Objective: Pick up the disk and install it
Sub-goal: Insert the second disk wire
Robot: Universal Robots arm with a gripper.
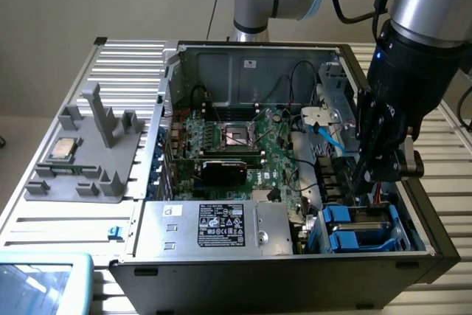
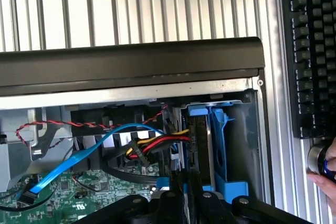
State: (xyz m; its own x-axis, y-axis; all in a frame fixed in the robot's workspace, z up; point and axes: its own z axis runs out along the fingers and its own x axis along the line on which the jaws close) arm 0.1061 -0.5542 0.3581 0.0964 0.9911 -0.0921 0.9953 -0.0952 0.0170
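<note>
1. the fingers (image 2: pixel 184 203) are clenched narrow, reaching down into the blue drive bay (image 1: pixel 354 228) at the case's front corner, on the exterior view's right.
2. the disk (image 2: pixel 202 150) stands on edge in that bay, between its blue rails; whether it is gripped i cannot tell.
3. it looks stiff, fairly heavy and shock-sensitive; best held by its metal edges.
4. farther back lies the motherboard (image 1: pixel 236 142).

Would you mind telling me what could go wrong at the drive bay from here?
1. The gripper sits low among cables; the blue flat cable or the red and yellow wire bundle could snag.
2. The disk stands upright in its blue carrier, so it might bind if tilted.
</note>
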